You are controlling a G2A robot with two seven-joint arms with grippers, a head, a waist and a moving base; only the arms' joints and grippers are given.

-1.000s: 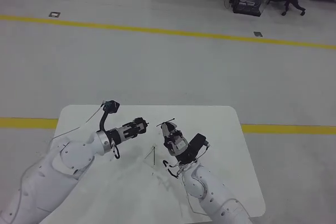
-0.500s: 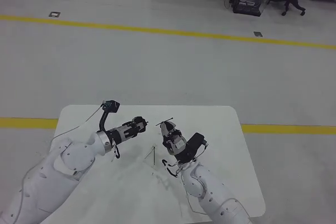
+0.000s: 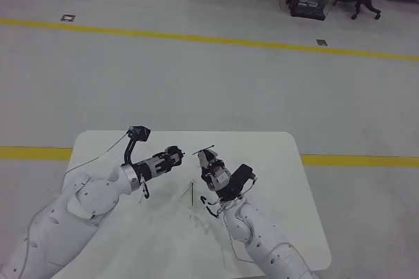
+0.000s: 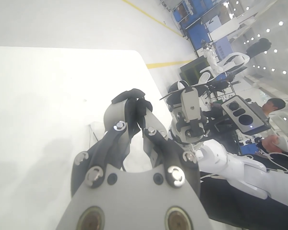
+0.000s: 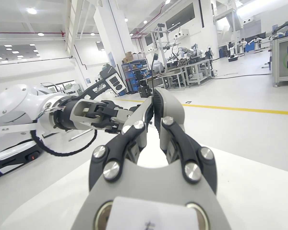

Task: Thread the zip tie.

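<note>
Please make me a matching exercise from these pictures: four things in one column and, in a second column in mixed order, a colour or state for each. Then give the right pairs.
Column one
1. zip tie
2. table
3. floor line
4. right claw

Column two
a. yellow
b. shut
c. white
d. thin and black, sticking out past the fingertips

Right pairs: 1-d, 2-c, 3-a, 4-b
</note>
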